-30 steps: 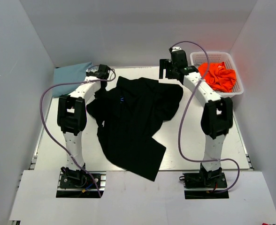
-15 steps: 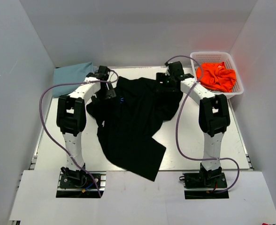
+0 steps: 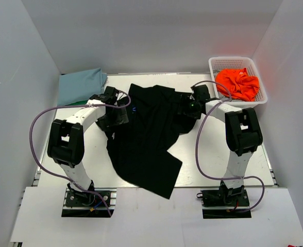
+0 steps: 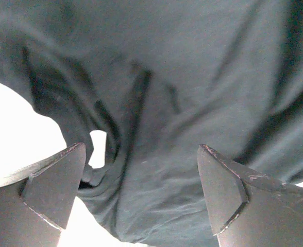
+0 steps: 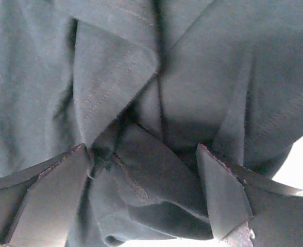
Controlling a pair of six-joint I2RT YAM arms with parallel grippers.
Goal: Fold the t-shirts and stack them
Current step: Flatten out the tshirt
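Note:
A large black t-shirt (image 3: 146, 139) lies crumpled across the middle of the table, a tiny blue print (image 3: 133, 108) near its upper left. My left gripper (image 3: 118, 110) is low over its left sleeve. In the left wrist view the left gripper (image 4: 140, 154) is open, with wrinkled black t-shirt cloth (image 4: 192, 77) between the fingers and nothing pinched. My right gripper (image 3: 187, 108) is at the shirt's bunched right side. The right wrist view shows the right gripper (image 5: 141, 154) open over the black t-shirt's layered folds and hems (image 5: 115, 67). A light blue t-shirt (image 3: 79, 85) lies folded at the back left.
A white mesh basket (image 3: 233, 60) at the back right holds a crumpled orange t-shirt (image 3: 238, 83). White walls close in the table on three sides. The black shirt's lower hem hangs over the table's near edge (image 3: 203, 187).
Both arms came forward, the right one also down, from the back of the table onto the black t-shirt. The left gripper's jaws opened wide; the right gripper stayed open.

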